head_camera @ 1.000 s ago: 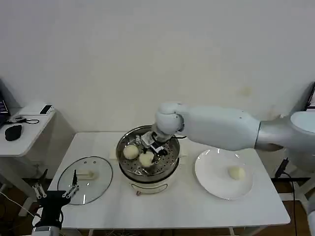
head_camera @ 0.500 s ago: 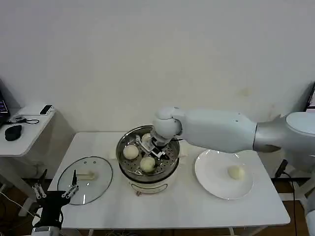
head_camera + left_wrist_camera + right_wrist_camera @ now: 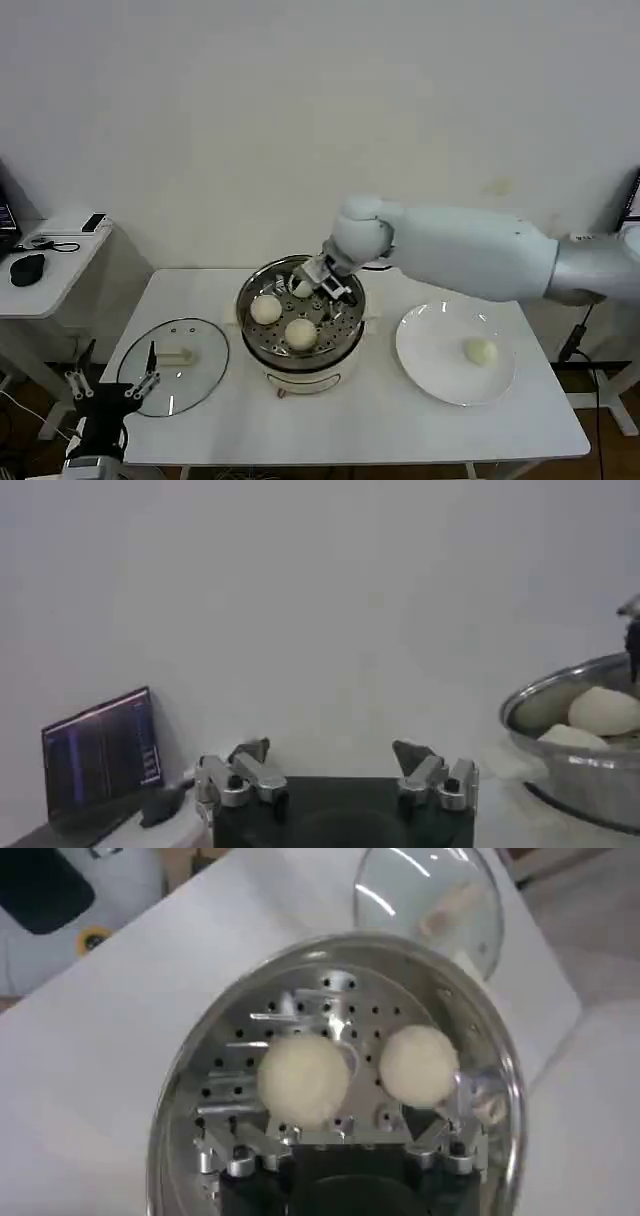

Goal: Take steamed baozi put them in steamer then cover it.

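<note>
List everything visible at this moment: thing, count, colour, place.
Baozi: four, cream-white; three in the steamer, one on the plate.
Steamer: one, shiny steel on a white base, table centre.
Cover: one, clear glass with a cream handle, flat on the table to the robot's left of the steamer.
Plate: one, white, to the right of the steamer.
Table: one, white.
Side desk: one, white, far left, carrying a black mouse.
Right gripper: open, empty, above the steamer's far side.
Left gripper: open, held high by the table's near-left edge.
</note>
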`<state>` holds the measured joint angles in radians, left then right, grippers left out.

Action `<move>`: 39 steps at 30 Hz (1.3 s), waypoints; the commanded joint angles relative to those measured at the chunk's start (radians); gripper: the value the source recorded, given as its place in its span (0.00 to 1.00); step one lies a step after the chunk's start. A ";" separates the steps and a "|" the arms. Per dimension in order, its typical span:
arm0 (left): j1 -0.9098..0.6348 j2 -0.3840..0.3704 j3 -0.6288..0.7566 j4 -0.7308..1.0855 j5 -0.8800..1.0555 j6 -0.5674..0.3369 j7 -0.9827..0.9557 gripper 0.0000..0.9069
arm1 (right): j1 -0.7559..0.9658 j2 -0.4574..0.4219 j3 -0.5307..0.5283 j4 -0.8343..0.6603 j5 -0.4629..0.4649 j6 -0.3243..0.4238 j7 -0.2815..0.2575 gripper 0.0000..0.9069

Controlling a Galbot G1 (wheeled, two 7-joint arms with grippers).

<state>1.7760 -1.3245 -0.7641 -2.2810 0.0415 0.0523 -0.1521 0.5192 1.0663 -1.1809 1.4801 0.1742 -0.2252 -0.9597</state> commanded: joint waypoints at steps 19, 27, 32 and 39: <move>-0.040 0.051 0.060 0.035 0.001 0.002 0.006 1.00 | -0.521 -0.692 0.367 0.128 -0.190 -0.142 0.024 1.00; -0.039 0.057 0.060 0.038 0.001 0.002 0.006 1.00 | -0.607 -0.712 0.412 0.072 -0.242 -0.123 0.008 1.00; -0.032 0.054 0.059 0.040 0.000 0.000 0.005 1.00 | -0.640 -0.673 0.449 0.008 -0.264 -0.118 0.012 1.00; -0.025 0.052 0.046 0.041 -0.001 0.000 0.005 1.00 | -0.700 -0.607 0.509 -0.098 -0.295 -0.103 0.016 1.00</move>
<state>1.7502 -1.2745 -0.7137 -2.2432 0.0411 0.0524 -0.1466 -0.0627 0.4423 -0.7650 1.4878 -0.0723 -0.3345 -0.9441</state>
